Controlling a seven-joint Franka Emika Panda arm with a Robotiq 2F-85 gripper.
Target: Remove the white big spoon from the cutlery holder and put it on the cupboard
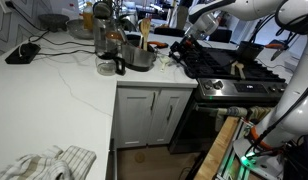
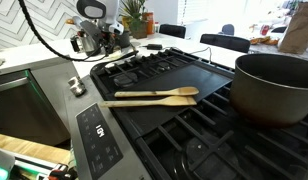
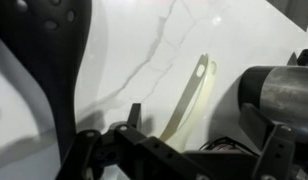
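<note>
With its grip wide open, the end effector hangs over the counter beside the cutlery holder.
In an exterior view, the holder shows only tan wooden utensils and stands on the cupboard. In an exterior view, a wooden spoon lies on the stove, well apart from the holder; what is inside the dark pot cannot be made out. In the wrist view, the white big spoon stretches across veined stone by a dark finger, free, not pinched. Best to leave it lying flat, clear of the holder, and move away.
</note>
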